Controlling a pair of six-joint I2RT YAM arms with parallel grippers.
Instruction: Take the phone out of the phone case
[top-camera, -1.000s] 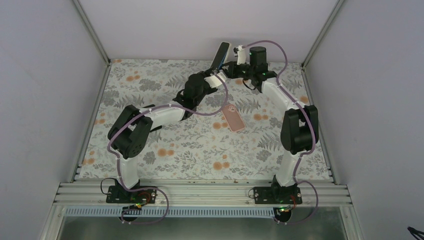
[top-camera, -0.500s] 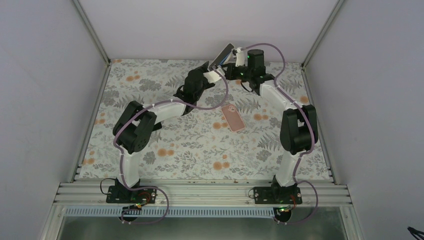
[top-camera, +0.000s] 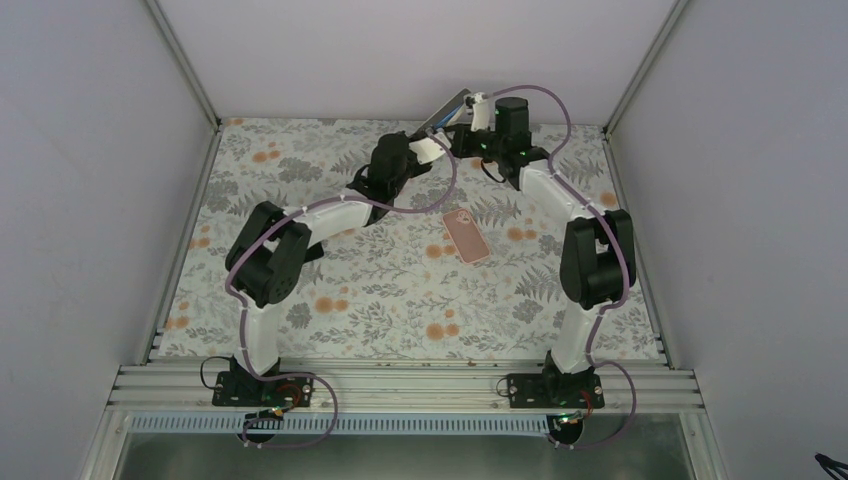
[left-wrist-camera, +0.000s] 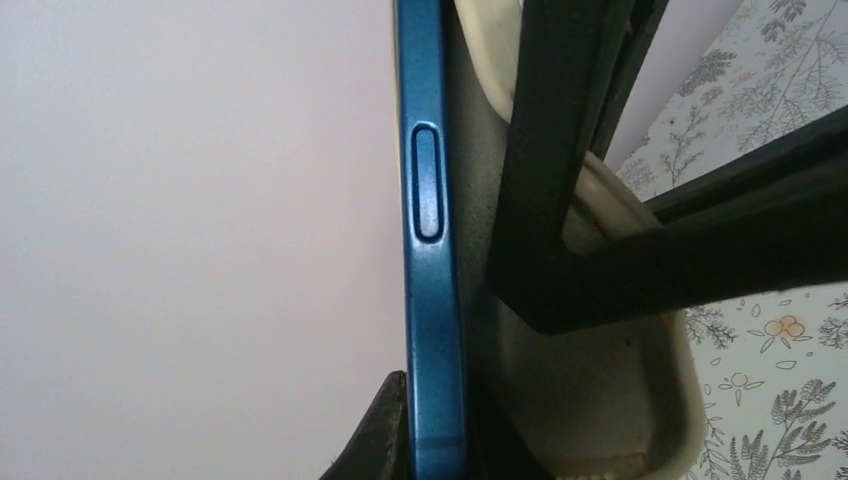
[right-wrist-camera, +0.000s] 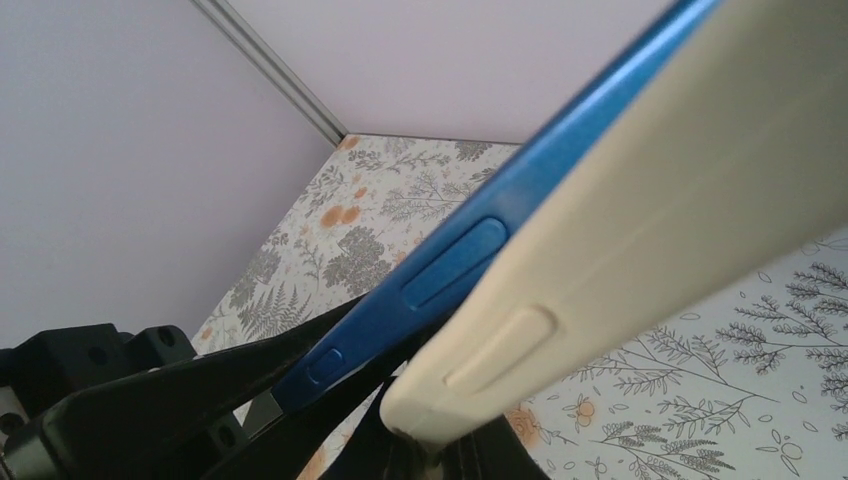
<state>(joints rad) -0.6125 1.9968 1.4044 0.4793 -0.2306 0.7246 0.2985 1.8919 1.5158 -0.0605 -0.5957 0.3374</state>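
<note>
Top external view is showing the phone (top-camera: 447, 104) hanging tilted in the air over the far end of the table (top-camera: 330, 290). My left gripper (top-camera: 428, 132) is sitting at its lower end and my right gripper (top-camera: 462, 108) there too, so it's caught between both sets of fingers.

On the left wrist cam the phone's blue edge is running straight up the frame with a side button facing the lens. My left fingers are drawn in narrow and pinching it low down. One dark fingertip (left-wrist-camera: 385, 440) is pressing on its left side, and the other is mostly getting cut off by the bottom edge. The cream phone case (left-wrist-camera: 650, 400) is sitting just right of the blue edge, its rim bowing away. Black bars (left-wrist-camera: 560, 150) are crossing in front of it, and I can't tell whose they are.

On the right wrist cam my right fingers are squeezed shut on the case, which is running out from between them with the blue edge lying alongside. Whether the phone is in that pinch too, I can't tell.

How much of the phone is sitting inside the case is hidden in every view. From overhead the two are blurring together. Something flat and pink (top-camera: 467, 238) is lying mid-table, well apart from both grippers, and it's too small to identify.
</note>
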